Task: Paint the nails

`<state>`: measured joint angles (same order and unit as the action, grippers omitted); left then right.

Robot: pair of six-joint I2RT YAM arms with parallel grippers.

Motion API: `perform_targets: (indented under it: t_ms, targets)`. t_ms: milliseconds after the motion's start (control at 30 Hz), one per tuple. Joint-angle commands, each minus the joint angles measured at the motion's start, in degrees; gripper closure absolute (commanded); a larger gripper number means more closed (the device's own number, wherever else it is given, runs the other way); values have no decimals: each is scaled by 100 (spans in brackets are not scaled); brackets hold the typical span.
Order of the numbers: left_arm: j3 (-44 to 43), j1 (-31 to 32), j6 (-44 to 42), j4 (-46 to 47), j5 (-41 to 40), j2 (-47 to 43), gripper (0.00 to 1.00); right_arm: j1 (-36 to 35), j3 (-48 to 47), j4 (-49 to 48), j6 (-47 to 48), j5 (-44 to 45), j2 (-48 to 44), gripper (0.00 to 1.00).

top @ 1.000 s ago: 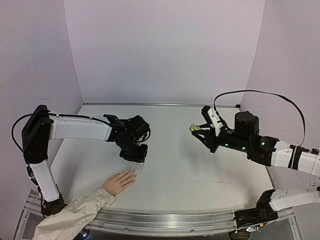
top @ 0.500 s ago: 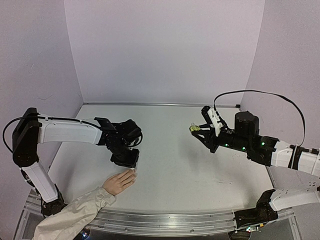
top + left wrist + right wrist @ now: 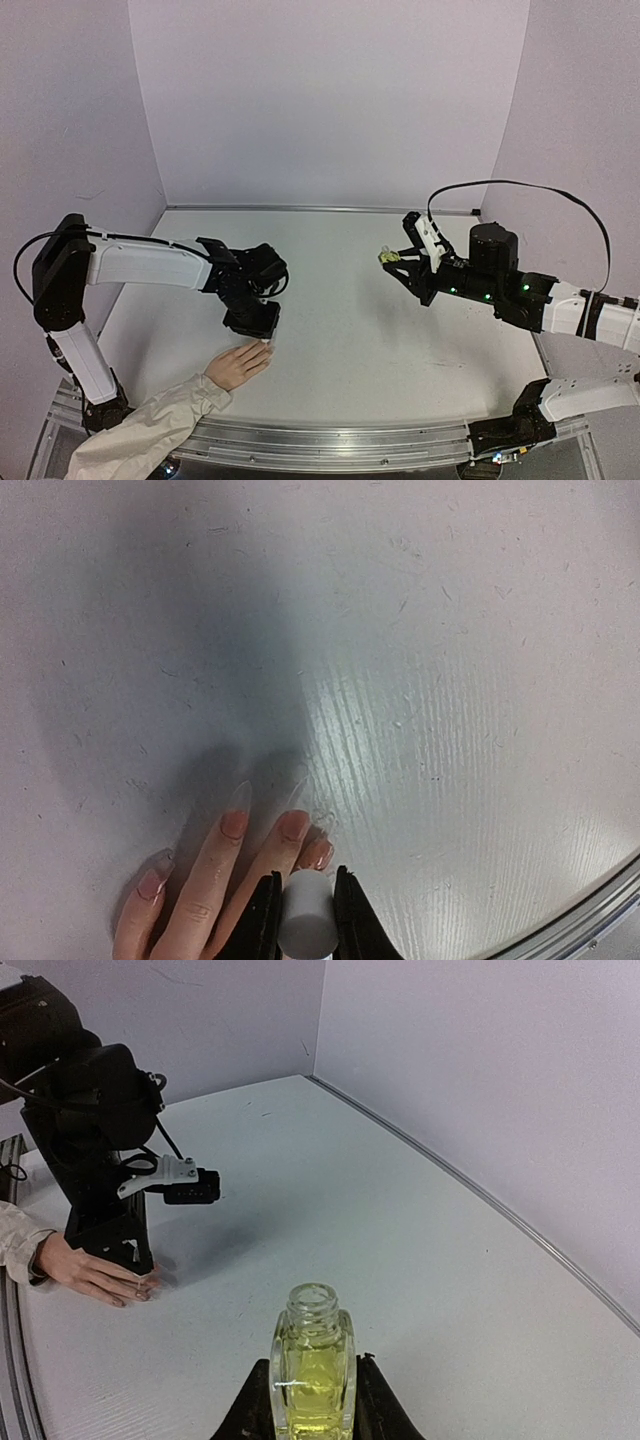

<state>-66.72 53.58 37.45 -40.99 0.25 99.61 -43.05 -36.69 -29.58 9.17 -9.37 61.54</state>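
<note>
**White cap (image 3: 306,935) down at the nails (image 3: 293,825), bottle (image 3: 312,1365) held open**

From above, the left claw (image 3: 262,336) sits low over the fingertips of the pale hand (image 3: 236,368). The hand lies flat at the near left of the tabletop (image 3: 380,340), its beige sleeve (image 3: 150,430) running off the front edge. The right claw (image 3: 392,258) is well apart on the right with the small bottle. It is probably parked there so the polish is within reach without crowding the hand.

In the left wrist view, the claw is clamped tight on the white cap, a stubby cylinder aimed down at the fingers. The nails are pinkish with long clear tips, and the cap sits just beside the nearest one. Any brush under the cap is hidden, so I cannot tell whether it touches a nail. The cap probably serves as the brush handle.

In the right wrist view, the claw is closed on the bottle's sides. The bottle stands upright with its neck uncapped, and yellow-green liquid fills most of it. Keeping it upright probably guards against a spill.
</note>
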Motion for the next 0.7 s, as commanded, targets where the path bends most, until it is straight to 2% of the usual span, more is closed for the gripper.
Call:
perform_targets:
  t_ms: [0, 667]
  targets:
    - [-280, 21, -65, 11, -43, 30, 100, -2, -80, -320, -20, -52, -48, 100]
    - [-347, 30, -81, 62, 145, 118, 100, -4, -89, -320, -20, -60, -19, 100]
